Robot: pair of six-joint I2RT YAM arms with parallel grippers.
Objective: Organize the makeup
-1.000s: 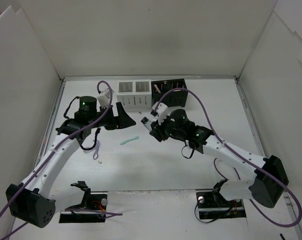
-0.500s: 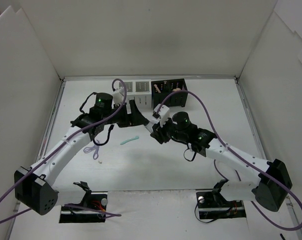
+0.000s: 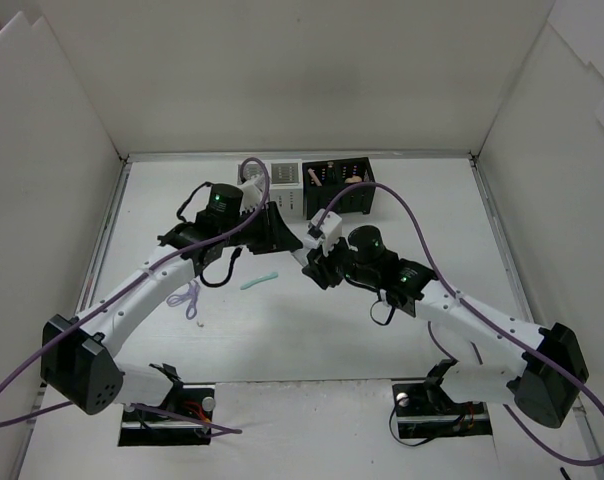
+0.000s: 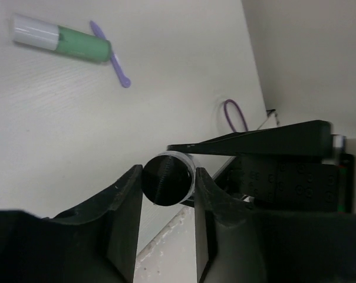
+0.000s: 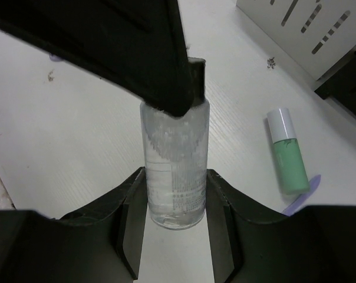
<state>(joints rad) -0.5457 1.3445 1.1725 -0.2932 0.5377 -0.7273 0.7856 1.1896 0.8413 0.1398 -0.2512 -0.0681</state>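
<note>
The vial (image 5: 175, 171) hung over the table (image 5: 78, 135). The right gripper (image 5: 175, 200) squeezed its body; the left gripper (image 4: 167, 180) pinched its cap (image 4: 166, 186). If both pulled, it could open and spill.

No words or numbers can be read anywhere. The clear round bottle with a black cap (image 5: 175, 177) has rows of tiny print on its side. The letters are too small and blurry to make out.
</note>
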